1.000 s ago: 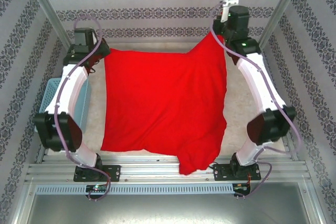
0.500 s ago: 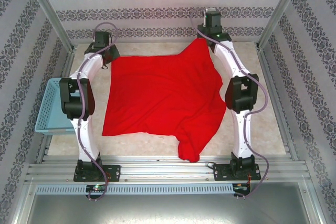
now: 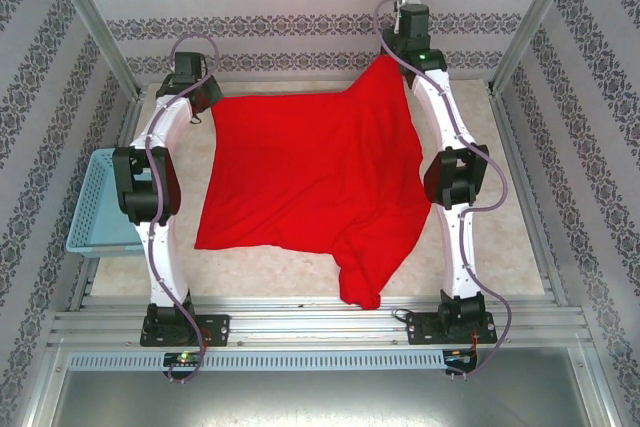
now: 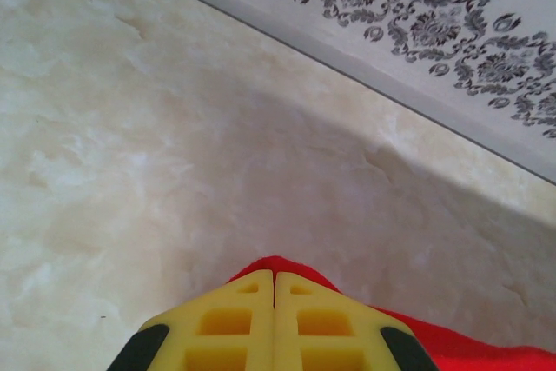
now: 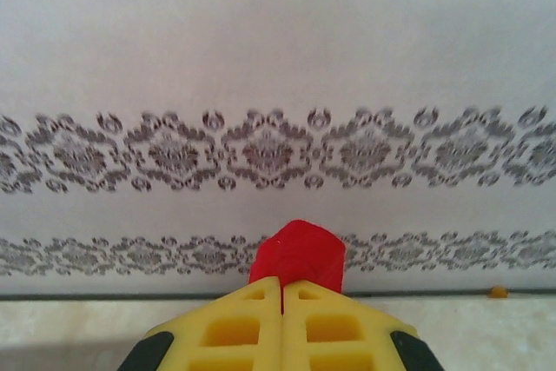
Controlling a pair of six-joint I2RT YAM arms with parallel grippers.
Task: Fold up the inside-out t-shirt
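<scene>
Pinching cloth with jaws fully closed, the left gripper (image 4: pixel 275 275) has its yellow fingers (image 4: pixel 226 327) pressed together. A small fold of the inside-out t-shirt (image 4: pixel 276 262) pokes out just past the tips, with the pale marbled table (image 4: pixel 130 128) beyond and the patterned wall (image 4: pixel 434 23) behind that. The right gripper (image 5: pixel 281 282) has the same tight pinch, a red nub of cloth standing above its tips, held up off the table in front of the wall's patterned bands. Top camera, near to far: one lobe of the shirt reaches the table's near edge between the two arm bases. The main body lies spread on the table between the arms, creased toward the right. The far left corner runs to the left gripper, low at the table's far left. The far right corner rises in a peak to the right gripper, lifted near the back wall. A light blue basket (image 3: pixel 95 197) sits on the table at its left edge beside the left arm, apart from the shirt. Count: two arms, two grippers, one shirt, one basket.
</scene>
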